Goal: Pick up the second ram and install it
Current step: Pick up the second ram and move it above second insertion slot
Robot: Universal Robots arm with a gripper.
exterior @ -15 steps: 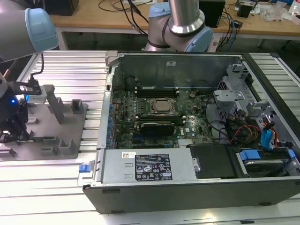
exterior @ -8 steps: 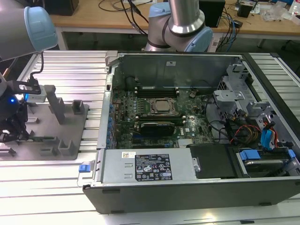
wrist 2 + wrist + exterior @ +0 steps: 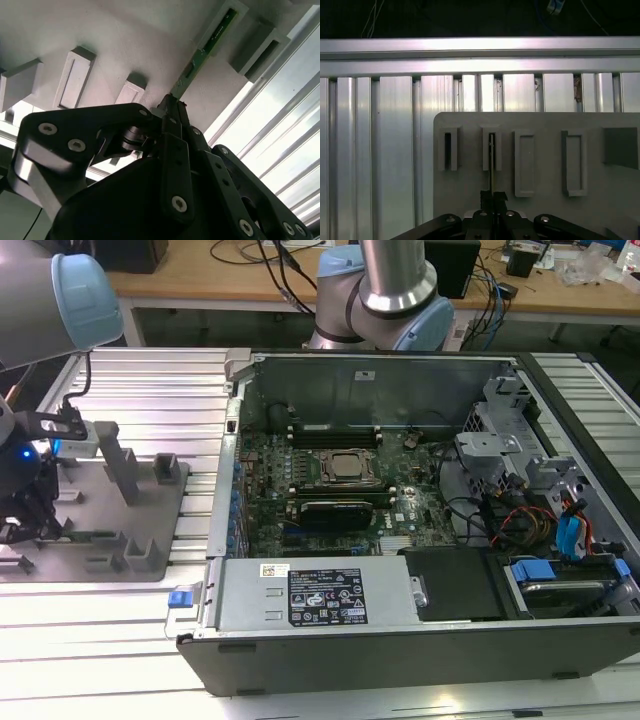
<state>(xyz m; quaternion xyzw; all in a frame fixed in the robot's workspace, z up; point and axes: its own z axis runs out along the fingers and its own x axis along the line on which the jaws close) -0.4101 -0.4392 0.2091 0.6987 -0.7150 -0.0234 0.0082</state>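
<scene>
The second ram (image 3: 207, 47) is a thin green board standing on edge in a slot of the grey fixture plate (image 3: 125, 45). In the first wrist view I see the ram (image 3: 491, 162) edge-on, running from its slot block down to my fingers. My gripper (image 3: 172, 107) (image 3: 493, 196) is shut on the near end of the ram, its two black fingers pressed against the board's faces. In the exterior view the gripper (image 3: 22, 525) hangs low over the fixture plate (image 3: 140, 540) at the view's left, away from the open computer case (image 3: 400, 490).
Grey slot blocks (image 3: 525, 162) stand on the fixture plate on both sides of the ram. Ribbed aluminium table (image 3: 380, 150) surrounds the plate. Inside the case lie the CPU socket (image 3: 350, 468), long black memory slots (image 3: 330, 430), cables (image 3: 500, 515) and a drive cage (image 3: 500, 440).
</scene>
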